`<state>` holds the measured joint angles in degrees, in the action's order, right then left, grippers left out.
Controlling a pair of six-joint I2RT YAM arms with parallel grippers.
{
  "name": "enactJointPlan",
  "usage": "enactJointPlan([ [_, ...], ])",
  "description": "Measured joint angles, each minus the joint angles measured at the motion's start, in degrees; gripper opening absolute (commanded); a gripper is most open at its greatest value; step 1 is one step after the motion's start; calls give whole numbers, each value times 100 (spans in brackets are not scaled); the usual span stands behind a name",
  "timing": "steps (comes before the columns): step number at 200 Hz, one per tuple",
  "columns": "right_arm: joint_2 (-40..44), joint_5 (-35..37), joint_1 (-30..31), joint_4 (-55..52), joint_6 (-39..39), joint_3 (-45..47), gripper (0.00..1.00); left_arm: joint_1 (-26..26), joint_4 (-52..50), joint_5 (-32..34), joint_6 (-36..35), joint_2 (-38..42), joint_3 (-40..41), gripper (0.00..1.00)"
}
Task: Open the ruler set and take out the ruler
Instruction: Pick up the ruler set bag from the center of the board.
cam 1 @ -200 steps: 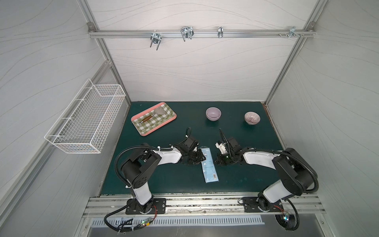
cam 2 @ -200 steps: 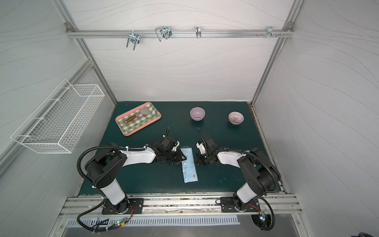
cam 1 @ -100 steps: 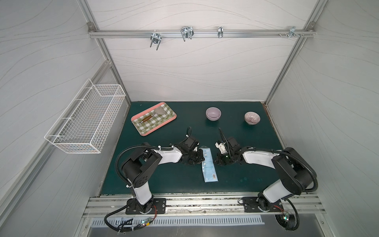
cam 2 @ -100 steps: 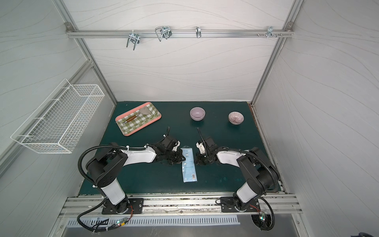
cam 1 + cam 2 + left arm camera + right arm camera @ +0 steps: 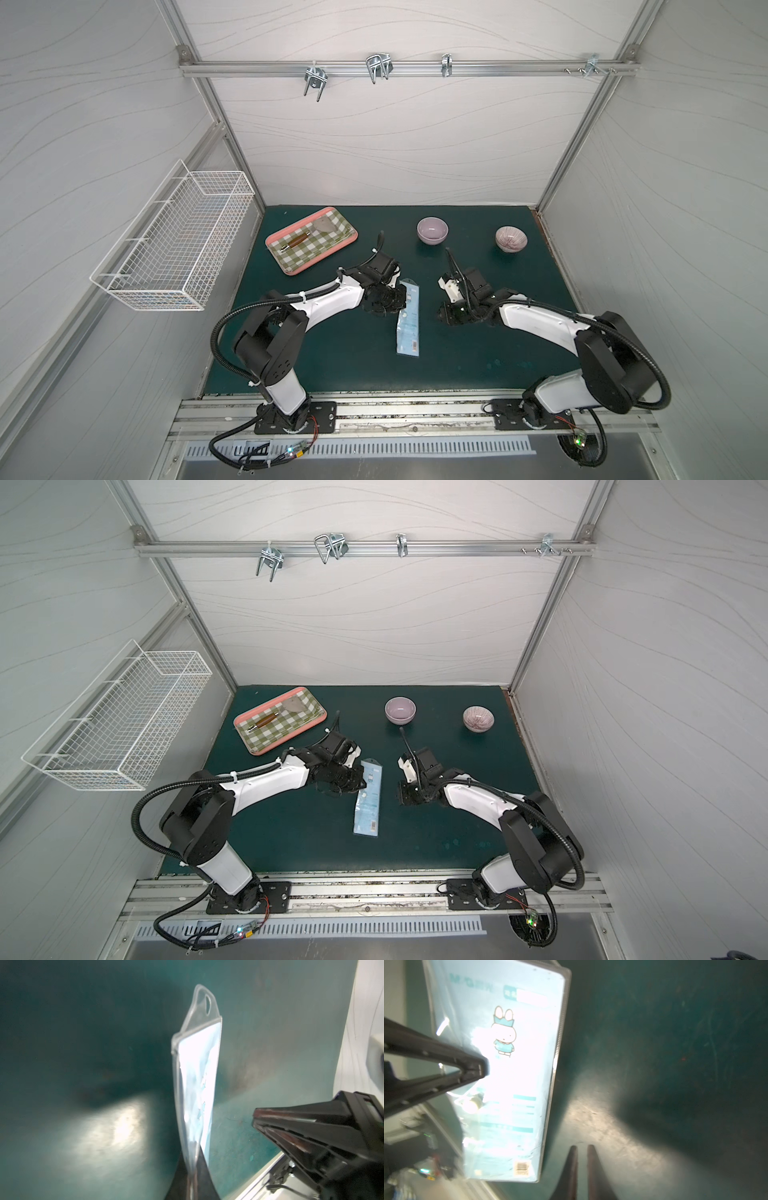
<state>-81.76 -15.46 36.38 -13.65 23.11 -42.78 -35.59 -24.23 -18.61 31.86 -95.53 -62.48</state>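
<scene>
The ruler set (image 5: 408, 318) (image 5: 368, 800) is a long light-blue card package in a clear sleeve, lying mid-mat between the arms. My left gripper (image 5: 397, 301) (image 5: 194, 1159) is shut on its left long edge, so the left wrist view shows the ruler set (image 5: 197, 1076) edge-on with its hang tab far off. My right gripper (image 5: 442, 316) (image 5: 580, 1147) hovers just right of the ruler set (image 5: 508, 1084), its fingers a narrow gap apart and empty. The ruler is hidden inside the sleeve.
A pink-rimmed checked tray (image 5: 316, 249) with a spatula sits at the back left. A lilac bowl (image 5: 432, 230) and a striped bowl (image 5: 511, 239) stand at the back. A wire basket (image 5: 178, 237) hangs on the left wall.
My left gripper has closed on the package's edge. My right gripper's fingers have parted slightly. The package has shifted a little toward the back and left.
</scene>
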Motion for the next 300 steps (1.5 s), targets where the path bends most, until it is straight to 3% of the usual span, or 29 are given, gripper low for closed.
enactJointPlan([
  [46,201,-411,-153,63,-278,-120,57,267,-658,74,-920,330,-527,0],
  [112,201,-1526,-562,822,-557,-352,70,706,-680,-579,-1491,632,-629,0],
  [200,-411,-2667,-647,2295,-275,-723,64,752,122,-1749,-1502,879,-660,0],
  [300,-407,-2918,-647,2918,-39,-763,36,772,232,-1910,-1467,929,-660,0],
])
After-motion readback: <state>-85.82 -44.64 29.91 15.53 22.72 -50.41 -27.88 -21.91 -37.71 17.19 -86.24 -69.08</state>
